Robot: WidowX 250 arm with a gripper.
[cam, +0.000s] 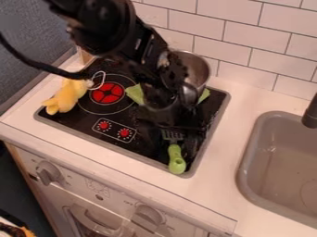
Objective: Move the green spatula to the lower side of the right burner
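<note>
- The green spatula [176, 159] lay on the glossy black stovetop's [141, 149] front right part, its smooth rounded handle toward the front rim, its dark head slotted.
- The black gripper [166, 109] hung just behind it; whether released, clenched or touching it, I couldn't tell.
- Behind stood a shiny metal pot [197, 69].
- Left lay a soft yellow toy [64, 97].
- Glossy white tiles [248, 36] lined the wall.

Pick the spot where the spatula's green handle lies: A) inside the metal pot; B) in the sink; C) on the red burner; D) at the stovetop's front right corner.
D: the green handle rests at the front right corner of the black stovetop, right of the red knobs.
</note>
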